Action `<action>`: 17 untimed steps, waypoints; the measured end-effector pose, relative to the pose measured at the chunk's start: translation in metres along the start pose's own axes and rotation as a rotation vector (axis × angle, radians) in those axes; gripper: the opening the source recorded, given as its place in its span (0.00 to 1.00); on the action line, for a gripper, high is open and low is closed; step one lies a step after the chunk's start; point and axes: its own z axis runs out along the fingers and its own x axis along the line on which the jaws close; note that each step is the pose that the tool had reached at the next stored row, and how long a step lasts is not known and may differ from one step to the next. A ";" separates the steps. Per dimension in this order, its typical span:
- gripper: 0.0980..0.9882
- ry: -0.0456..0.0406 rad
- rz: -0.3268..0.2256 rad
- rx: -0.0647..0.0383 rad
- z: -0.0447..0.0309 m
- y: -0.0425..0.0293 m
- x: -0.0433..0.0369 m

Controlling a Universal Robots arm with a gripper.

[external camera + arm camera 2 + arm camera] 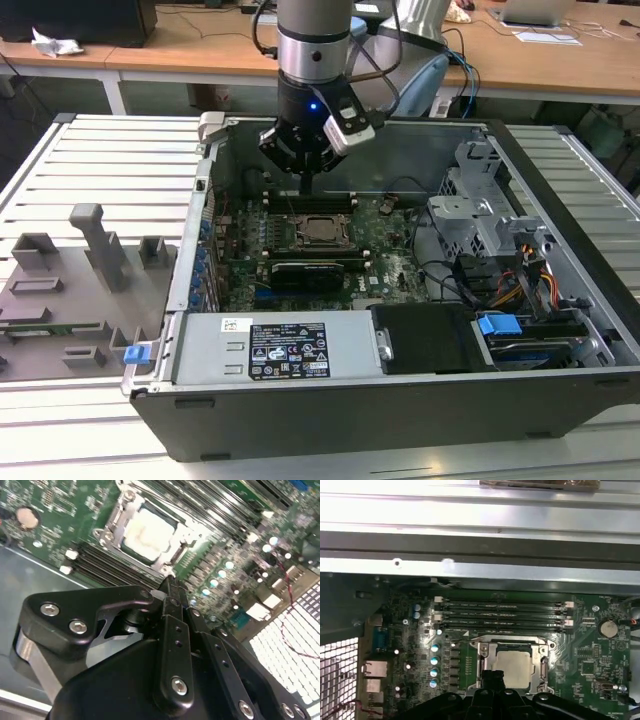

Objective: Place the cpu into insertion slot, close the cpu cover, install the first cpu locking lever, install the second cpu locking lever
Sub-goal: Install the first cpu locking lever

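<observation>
1. Over the motherboard (pixel 300 250), inside the open PC case (pixel 520 400), the claw (pixel 305 185) hangs just above the slot (pixel 322 230).
2. Claw fingers (pixel 170 597) look pinched together with nothing between them.
3. Cpu (pixel 514 667) sits in the slot, silver face up, in both wrist views (pixel 147 532).
4. Cover (pixel 485 660) frames the cpu, lying flat over it.
5. Memory slots (pixel 502 615) run right beside the slot.

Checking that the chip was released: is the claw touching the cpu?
Apart. The second wrist view shows the claw closed at the socket's edge, with the silver metal frame between its tip and the cpu.
</observation>
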 end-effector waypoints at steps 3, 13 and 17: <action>0.01 0.0000 -0.001 0.000 0.0005 0.0004 0.0152; 0.01 0.0001 -0.002 0.000 0.0048 0.0068 0.0365; 0.01 -0.0001 -0.002 0.000 0.0090 0.0152 0.0375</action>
